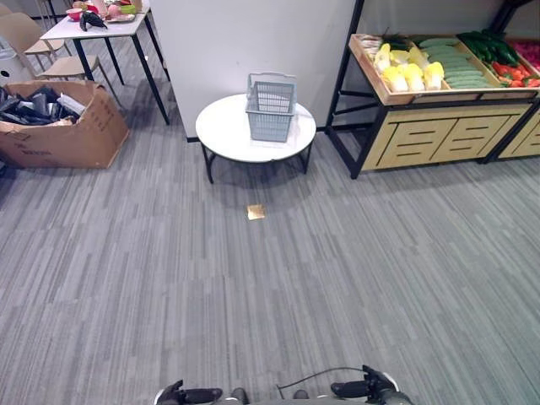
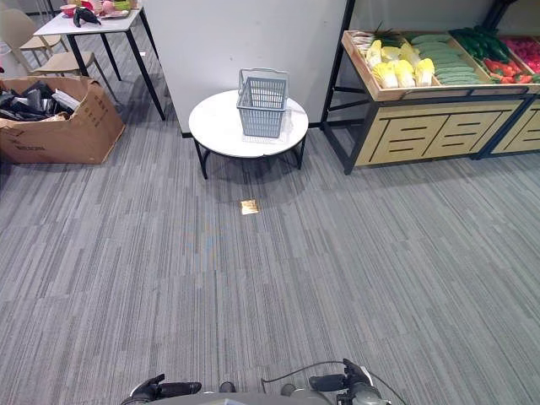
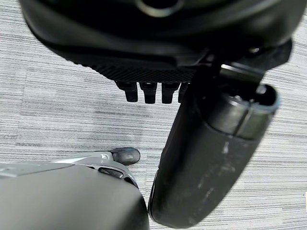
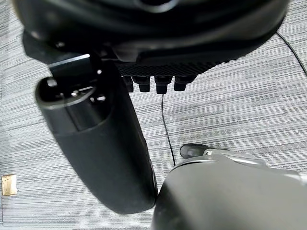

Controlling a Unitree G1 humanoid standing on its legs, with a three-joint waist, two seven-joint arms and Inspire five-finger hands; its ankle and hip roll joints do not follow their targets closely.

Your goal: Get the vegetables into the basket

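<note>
A grey basket [image 1: 271,108] sits near the middle of the round table. Vegetables [image 1: 439,63] lie on the shelf [image 1: 422,126]. Both hands, left hand [image 3: 153,91] and right hand [image 4: 158,84], hang empty, fingers straight.

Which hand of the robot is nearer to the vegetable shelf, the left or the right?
The right hand. The vegetable shelf stands far ahead on the right; the left hand hangs farther over to the left. Both are far from it.

Floor: grey striped carpet [image 1: 253,287] before me.
Wall: white panel [image 1: 245,42] ahead.
Left: cardboard box [image 1: 63,126], white desk [image 1: 101,27].
</note>
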